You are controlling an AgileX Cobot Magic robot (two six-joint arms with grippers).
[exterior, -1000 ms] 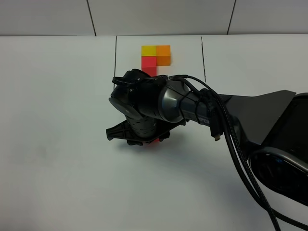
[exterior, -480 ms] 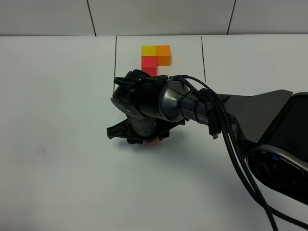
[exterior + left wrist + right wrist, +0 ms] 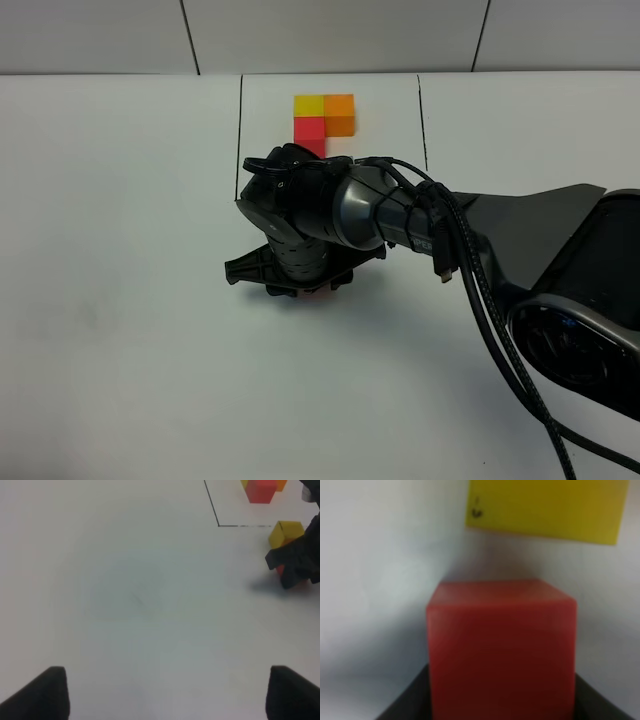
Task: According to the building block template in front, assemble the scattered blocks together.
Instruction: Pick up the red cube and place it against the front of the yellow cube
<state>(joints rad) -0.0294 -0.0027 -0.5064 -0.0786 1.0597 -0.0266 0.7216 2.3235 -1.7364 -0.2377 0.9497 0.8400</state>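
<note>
The building block template (image 3: pixel 323 120), a yellow, orange and red cluster, sits at the far end of the table inside a thin black-lined rectangle (image 3: pixel 240 130). My right gripper (image 3: pixel 300 285) reaches across the middle, low over the table and shut on a red block (image 3: pixel 502 650); a sliver of that red block (image 3: pixel 320 291) shows under the gripper. A loose yellow block (image 3: pixel 547 510) lies just beyond it, apart from it, also seen as the yellow block (image 3: pixel 286 532) beside the frame's corner. My left gripper (image 3: pixel 165 695) is open with nothing between its fingertips (image 3: pixel 47 692).
The right arm's thick black cables (image 3: pixel 480 300) trail to the lower right. The template's red cube (image 3: pixel 261 491) shows at the left wrist view's far edge. White table (image 3: pixel 120 300) lies all around, with a tiled wall (image 3: pixel 330 35) behind.
The right gripper, still holding the red block, has shifted slightly to the right and toward the template. The left gripper has not changed.
</note>
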